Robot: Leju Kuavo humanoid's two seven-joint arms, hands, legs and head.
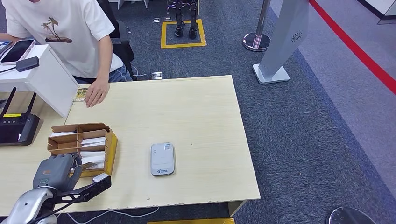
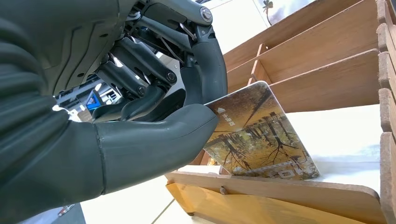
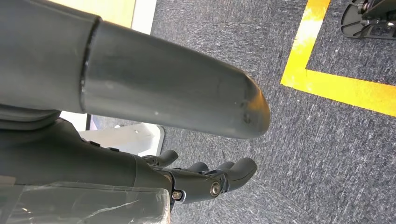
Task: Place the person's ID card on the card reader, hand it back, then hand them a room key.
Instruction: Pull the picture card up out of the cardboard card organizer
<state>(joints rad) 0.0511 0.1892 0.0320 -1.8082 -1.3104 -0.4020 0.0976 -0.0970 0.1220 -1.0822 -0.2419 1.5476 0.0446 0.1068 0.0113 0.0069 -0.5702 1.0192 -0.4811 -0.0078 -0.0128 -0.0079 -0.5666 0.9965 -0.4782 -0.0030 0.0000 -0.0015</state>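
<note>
Left hand: the left hand (image 1: 58, 171) sits at the near edge of the worktop (image 1: 196, 107), right against the near end of the wooden card rack (image 1: 83, 145). In the left wrist view the thumb and fingers (image 2: 205, 70) pinch a room key card (image 2: 259, 135) printed with a tree scene; its lower edge is down inside a slot of the rack.
Left arm pose: the silver forearm rises from the lower left corner of the head view, wrist bent so the hand reaches into the rack from the robot's side.
Right hand: the right hand (image 3: 205, 179) hangs beside the body over grey carpet, fingers wide open with nothing in them — I read it as open and empty.
Step in hand: judging by the grip, this is the last step — drawing a room key out of the rack.
Card reader: the small grey card reader (image 1: 162, 158) lies flat mid-worktop, just beside the rack, with nothing on it.
ID card: a card (image 1: 80, 94) lies at the far edge, touching the person's hand (image 1: 96, 93); this may be the ID card, already returned.
Next move: it calls for lifting the key clear of the slot without snagging the dividers, then carrying it across toward the person.
</note>
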